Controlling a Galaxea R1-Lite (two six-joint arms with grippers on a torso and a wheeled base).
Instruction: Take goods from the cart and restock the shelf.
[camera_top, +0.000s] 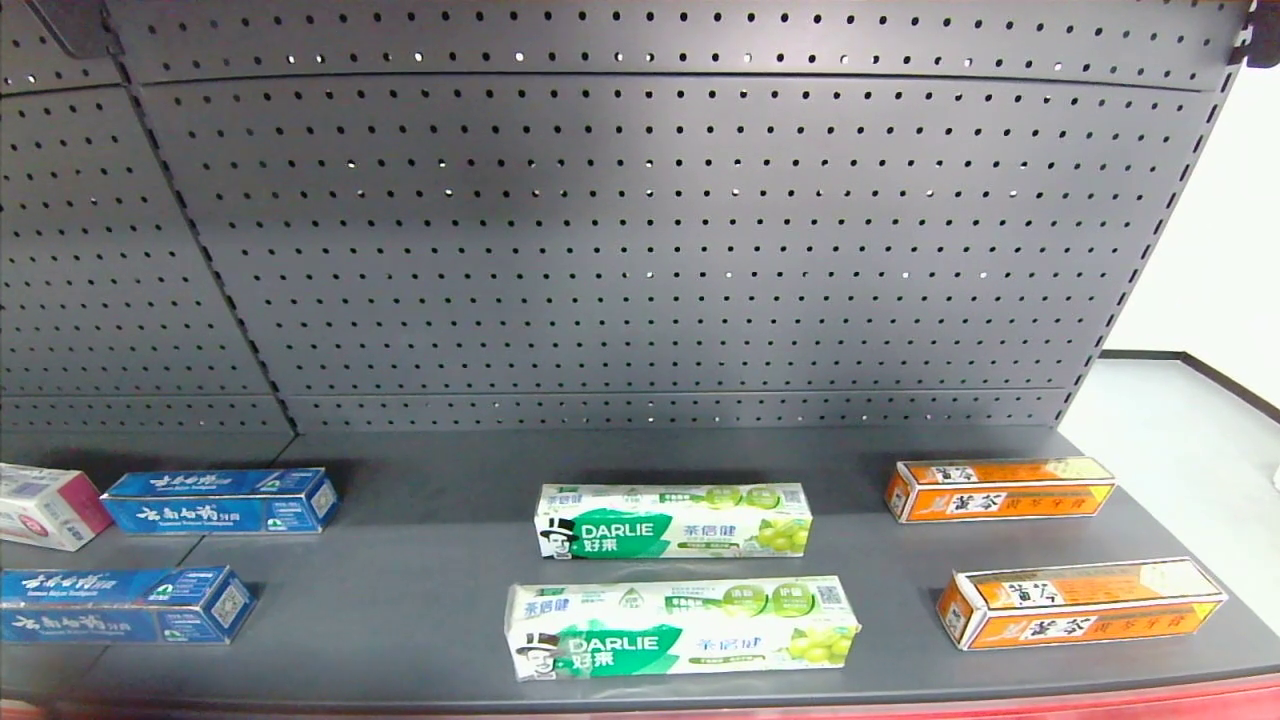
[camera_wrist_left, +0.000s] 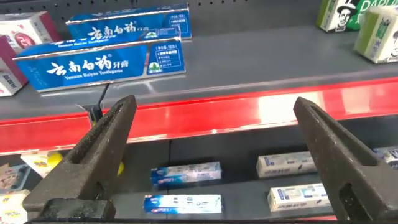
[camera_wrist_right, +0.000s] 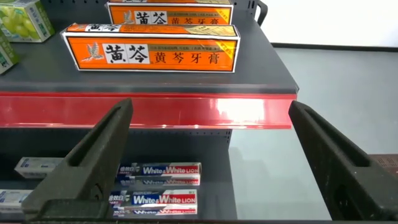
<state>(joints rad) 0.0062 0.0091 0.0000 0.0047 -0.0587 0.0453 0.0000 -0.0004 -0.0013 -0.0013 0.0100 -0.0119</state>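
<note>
Toothpaste boxes lie apparently above spread left pincer and right pincer.

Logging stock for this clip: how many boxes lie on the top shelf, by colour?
Blue boxes: 2
Green boxes: 2
Orange boxes: 2
Pink boxes: 2
Total: 8

Grey shelf — blue boxes, green boxes, orange boxes lying flat, paired; presumably toothpaste.
</note>
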